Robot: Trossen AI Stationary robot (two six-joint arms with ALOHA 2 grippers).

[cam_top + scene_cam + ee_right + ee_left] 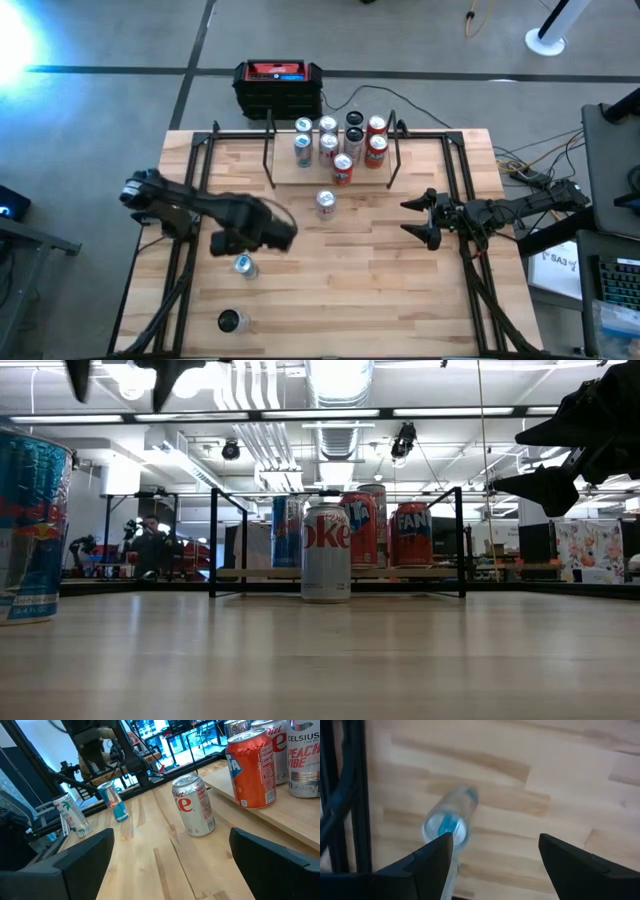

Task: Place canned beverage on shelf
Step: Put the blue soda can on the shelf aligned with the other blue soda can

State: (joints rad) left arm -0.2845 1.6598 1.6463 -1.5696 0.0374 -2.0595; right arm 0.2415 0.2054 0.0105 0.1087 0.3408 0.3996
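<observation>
The shelf (330, 165) is a low wood board with thin black posts at the table's far middle, and several cans stand on it. A Diet Coke can (325, 203) stands upright on the table just in front of it. A blue-and-silver can (244, 265) stands at the near left. My left gripper (495, 840) is open above that can, fingers pointing down and clear of it. My right gripper (406, 217) is open and empty at the right, level, pointing toward the Diet Coke can (194, 805).
Another can (232, 321) stands near the table's front left edge. A black box with a red top (278, 85) sits on the floor behind the table. Black frame rails (195, 170) run along both table sides. An orange can (252, 767) stands on the shelf's near edge.
</observation>
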